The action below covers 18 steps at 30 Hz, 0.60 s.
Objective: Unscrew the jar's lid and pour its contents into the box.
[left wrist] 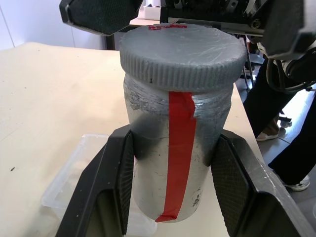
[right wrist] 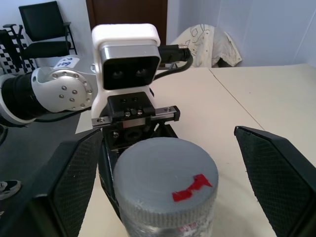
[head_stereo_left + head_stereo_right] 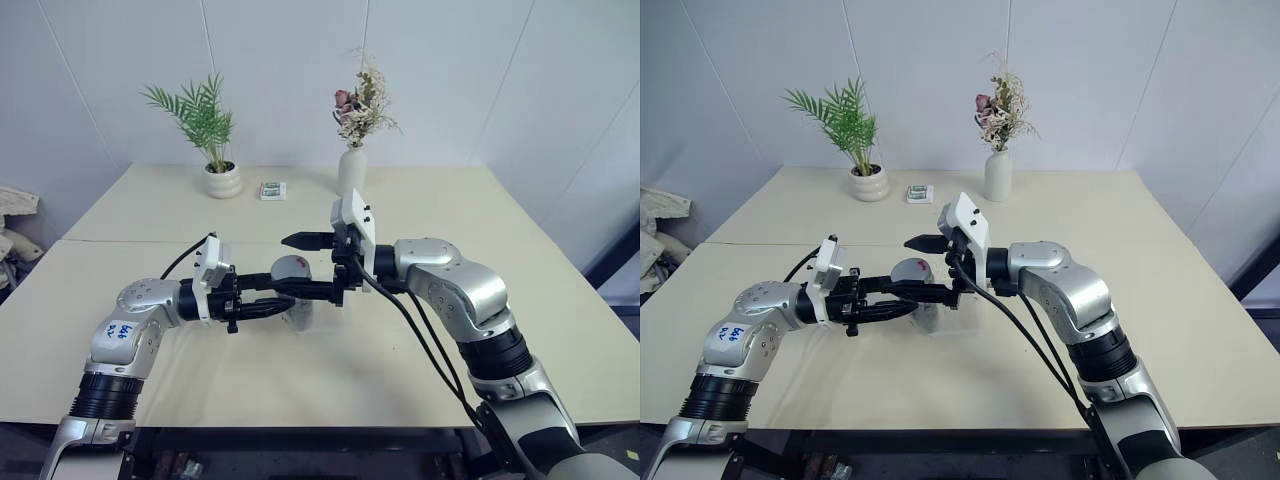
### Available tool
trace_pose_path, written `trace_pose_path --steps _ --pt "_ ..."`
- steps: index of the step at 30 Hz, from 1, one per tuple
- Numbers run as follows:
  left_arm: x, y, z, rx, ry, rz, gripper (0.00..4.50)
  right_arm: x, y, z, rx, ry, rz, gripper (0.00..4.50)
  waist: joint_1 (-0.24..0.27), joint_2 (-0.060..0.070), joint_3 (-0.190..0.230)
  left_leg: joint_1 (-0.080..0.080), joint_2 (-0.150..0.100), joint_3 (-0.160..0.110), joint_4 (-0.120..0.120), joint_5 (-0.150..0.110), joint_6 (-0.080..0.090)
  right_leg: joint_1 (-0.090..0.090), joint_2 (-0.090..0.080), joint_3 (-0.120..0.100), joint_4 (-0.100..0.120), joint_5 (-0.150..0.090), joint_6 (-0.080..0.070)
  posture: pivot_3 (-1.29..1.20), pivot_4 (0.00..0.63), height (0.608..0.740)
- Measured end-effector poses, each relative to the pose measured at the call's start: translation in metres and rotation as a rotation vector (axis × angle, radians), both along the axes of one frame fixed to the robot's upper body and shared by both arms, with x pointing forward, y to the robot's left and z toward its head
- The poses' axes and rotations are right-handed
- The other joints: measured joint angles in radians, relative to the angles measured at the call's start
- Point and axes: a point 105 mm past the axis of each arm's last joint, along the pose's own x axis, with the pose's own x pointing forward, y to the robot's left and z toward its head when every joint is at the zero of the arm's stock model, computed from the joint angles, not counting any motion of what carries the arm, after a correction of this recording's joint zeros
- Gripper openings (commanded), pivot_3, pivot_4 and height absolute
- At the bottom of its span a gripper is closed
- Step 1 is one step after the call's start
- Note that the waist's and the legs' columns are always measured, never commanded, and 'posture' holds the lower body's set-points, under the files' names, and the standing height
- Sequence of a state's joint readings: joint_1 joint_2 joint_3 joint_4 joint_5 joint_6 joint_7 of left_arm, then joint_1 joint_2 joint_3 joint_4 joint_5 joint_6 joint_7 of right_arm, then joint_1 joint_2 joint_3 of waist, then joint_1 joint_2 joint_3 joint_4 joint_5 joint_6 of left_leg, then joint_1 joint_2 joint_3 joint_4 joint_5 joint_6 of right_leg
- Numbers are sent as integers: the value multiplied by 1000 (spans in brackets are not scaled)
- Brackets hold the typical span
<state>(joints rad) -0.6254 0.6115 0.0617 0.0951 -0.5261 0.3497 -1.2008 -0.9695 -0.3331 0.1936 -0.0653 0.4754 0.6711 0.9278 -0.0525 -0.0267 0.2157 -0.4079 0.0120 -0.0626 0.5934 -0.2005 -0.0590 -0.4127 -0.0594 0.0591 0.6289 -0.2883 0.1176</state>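
My left gripper (image 3: 282,298) is shut on the jar (image 1: 173,163), a silvery cylinder with a red strip down its side, and holds it roughly upright above the table. The grey ribbed lid (image 1: 182,52) sits on the jar's top and carries a small red mark (image 2: 192,185). My right gripper (image 2: 168,182) is open, with one black finger (image 2: 74,182) on each side of the lid and not touching it. The clear box (image 1: 66,187) lies on the table just below the jar. The contents are hidden inside the jar.
At the table's far side stand a potted palm (image 3: 222,180), a white vase of dried flowers (image 3: 350,170) and a small patterned packet (image 3: 272,190) between them. A person's legs (image 1: 281,123) stand beside the table. Bare tabletop (image 3: 400,350) lies around the box.
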Motion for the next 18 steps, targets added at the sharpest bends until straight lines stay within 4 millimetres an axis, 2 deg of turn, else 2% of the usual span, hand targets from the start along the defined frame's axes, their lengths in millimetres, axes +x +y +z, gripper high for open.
trace_pose_path --steps 18 --pt "2 0 1 0 -3 7 1898 10 -6 -4 -37 -9 -23 4483 -1 0 0 0 0 0 0 0 0 0 0 0 0 0 0 0 150 740"
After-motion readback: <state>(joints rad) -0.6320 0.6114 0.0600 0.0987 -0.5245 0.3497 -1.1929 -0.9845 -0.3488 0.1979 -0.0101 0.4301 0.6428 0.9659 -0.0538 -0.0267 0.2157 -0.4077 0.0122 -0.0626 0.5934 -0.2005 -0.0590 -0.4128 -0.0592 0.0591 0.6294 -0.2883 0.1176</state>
